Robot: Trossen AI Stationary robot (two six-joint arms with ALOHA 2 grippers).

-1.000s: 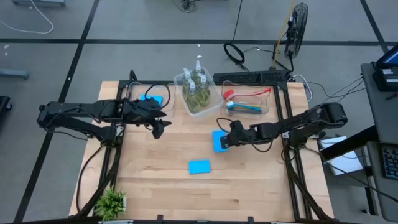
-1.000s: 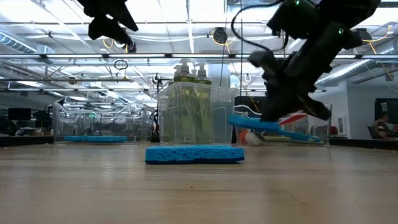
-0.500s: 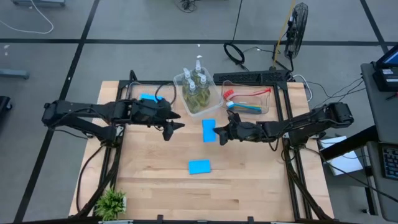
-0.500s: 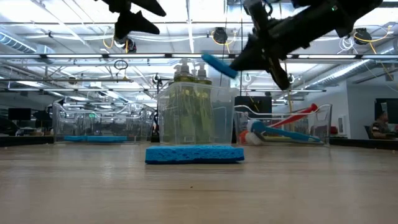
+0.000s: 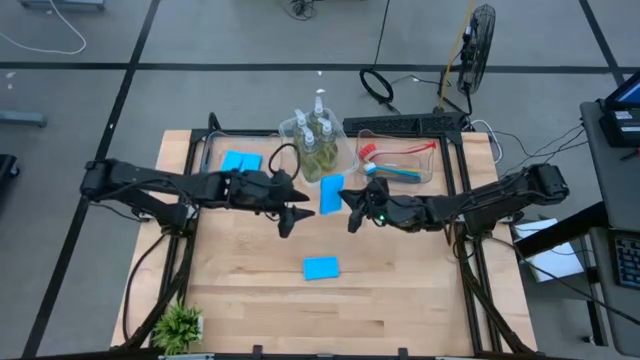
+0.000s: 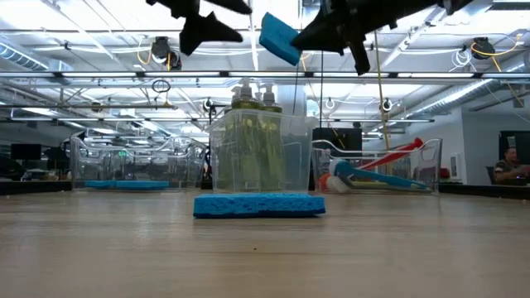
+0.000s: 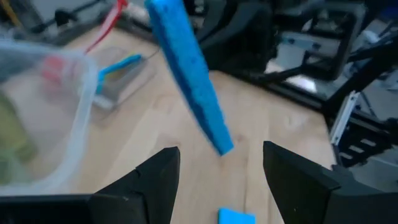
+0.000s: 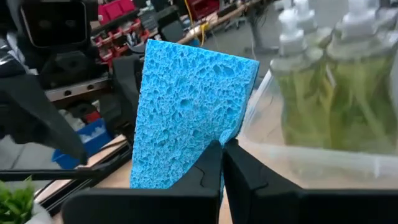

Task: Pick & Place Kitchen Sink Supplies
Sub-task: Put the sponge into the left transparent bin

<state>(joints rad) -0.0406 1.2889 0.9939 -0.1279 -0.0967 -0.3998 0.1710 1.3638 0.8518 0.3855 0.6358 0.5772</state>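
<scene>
My right gripper [image 5: 350,206] is shut on a light-blue sponge [image 5: 331,194], held high over the middle of the table, in front of the bottle tub. My left gripper [image 5: 292,212] is open, just left of that sponge. In the left wrist view its fingers [image 7: 163,171] stand either side of the sponge's free end [image 7: 217,140], short of it. A second sponge [image 5: 321,267] lies flat on the table. More sponges [image 5: 241,161] lie in the left tub. Pump bottles [image 5: 315,140] stand in the middle tub, and brushes [image 5: 400,168] lie in the right tub. My right gripper pinches the sponge between its two fingers at one edge [image 8: 214,138]. The fingers [image 8: 205,171] come level from the table's right. The sponge is lifted clear, high above the table [image 6: 279,37]. It stands on edge and tilted, reaching out toward the left gripper.
Three clear tubs [image 5: 352,150] line the far edge of the table. A small potted plant [image 5: 180,325] stands at the near left corner. Bare wood [image 5: 400,290] lies around the loose sponge. A person [image 6: 507,168] sits far off in the room.
My right gripper has carried the sponge up from near the table and toward the left and far side. The sponge has turned from lying flat to standing on edge. My left gripper has moved right, toward the sponge, staying open.
</scene>
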